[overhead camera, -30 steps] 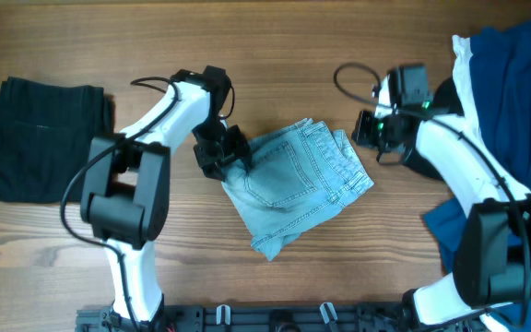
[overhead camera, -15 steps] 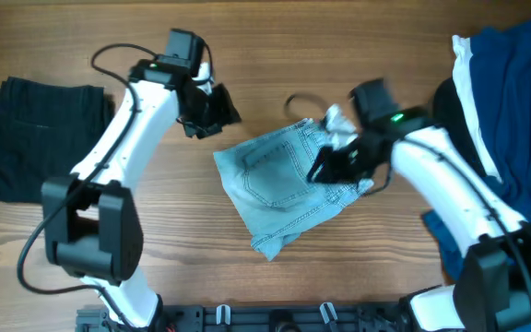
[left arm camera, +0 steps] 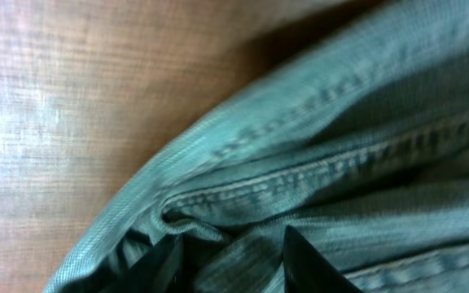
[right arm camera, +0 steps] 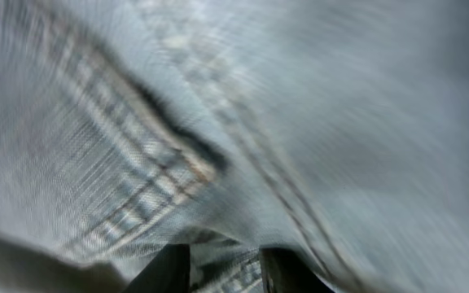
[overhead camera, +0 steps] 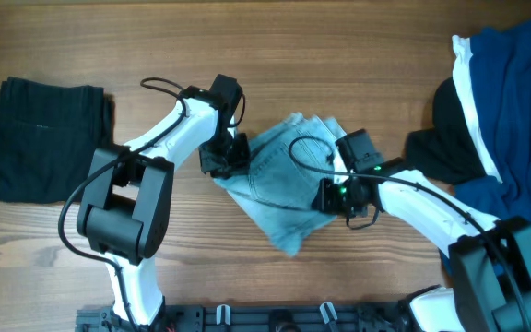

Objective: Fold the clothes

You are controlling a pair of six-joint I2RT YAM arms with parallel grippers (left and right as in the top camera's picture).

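The pale blue denim garment (overhead camera: pixel 279 175) lies bunched in the middle of the table. My left gripper (overhead camera: pixel 223 157) is at its left edge. In the left wrist view, my left gripper (left arm camera: pixel 230 264) has a fold of denim (left arm camera: pixel 340 163) between its fingers. My right gripper (overhead camera: pixel 336 195) is at the garment's right lower edge. In the right wrist view, my right gripper (right arm camera: pixel 222 273) has stitched denim (right arm camera: pixel 300 122) pinched between its fingers. A black garment (overhead camera: pixel 40 134) lies flat at the far left. A dark blue garment with a white stripe (overhead camera: pixel 510 101) lies at the far right.
Another black piece of cloth (overhead camera: pixel 445 138) lies beside the blue garment, close to my right arm. Cables loop over both arms near the denim. A black rail (overhead camera: pixel 265 318) runs along the table's front edge.
The right gripper has come in from behind the denim onto its edge at the lower right; the left is at the left side, as before. The denim is now narrower and more bunched.
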